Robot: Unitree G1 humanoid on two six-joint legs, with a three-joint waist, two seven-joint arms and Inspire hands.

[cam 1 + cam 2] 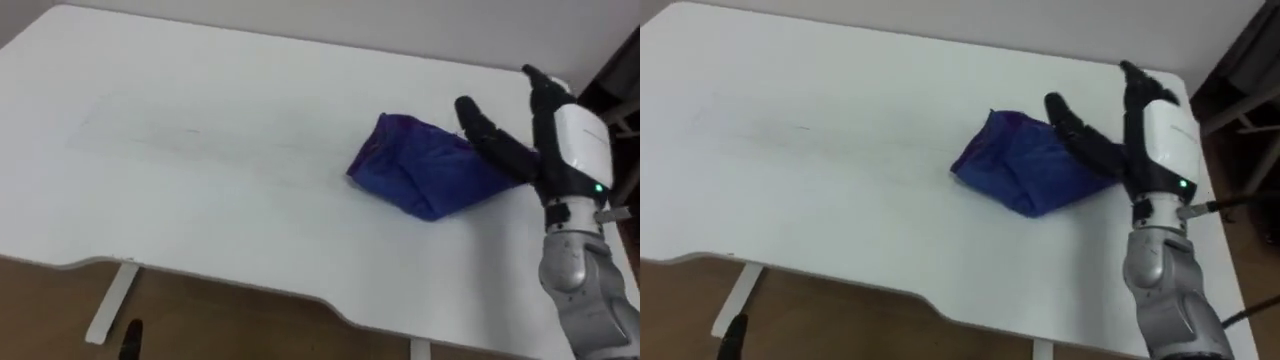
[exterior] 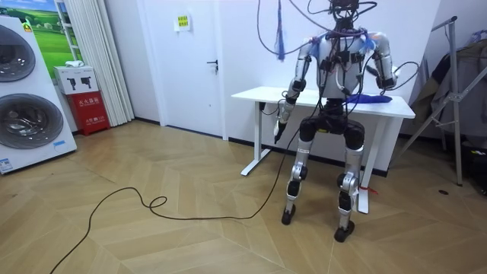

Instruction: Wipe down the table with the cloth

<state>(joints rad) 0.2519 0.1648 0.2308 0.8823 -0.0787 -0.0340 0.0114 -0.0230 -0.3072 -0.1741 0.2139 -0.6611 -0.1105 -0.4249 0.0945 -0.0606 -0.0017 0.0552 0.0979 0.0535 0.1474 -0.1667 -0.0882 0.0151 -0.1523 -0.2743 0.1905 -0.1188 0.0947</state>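
A crumpled blue cloth (image 1: 425,165) lies on the right part of the white table (image 1: 200,150). My right hand (image 1: 560,140) rests against the cloth's right end, coming in from the right edge. Its dark thumb (image 1: 485,128) lies stretched out over the cloth's top and its fingers (image 1: 540,85) point straight towards the far edge, so the hand is open. In the room view I stand at the table's near side, with the cloth (image 2: 374,97) on the tabletop by my right arm. My left hand (image 2: 282,114) hangs down beside the table's edge.
The table's far right corner (image 1: 560,80) and right edge are close to my right hand. Dark frames (image 1: 615,90) stand beyond that corner. A wide bare stretch of tabletop runs to the left of the cloth. Wooden floor (image 1: 230,320) shows under the near edge.
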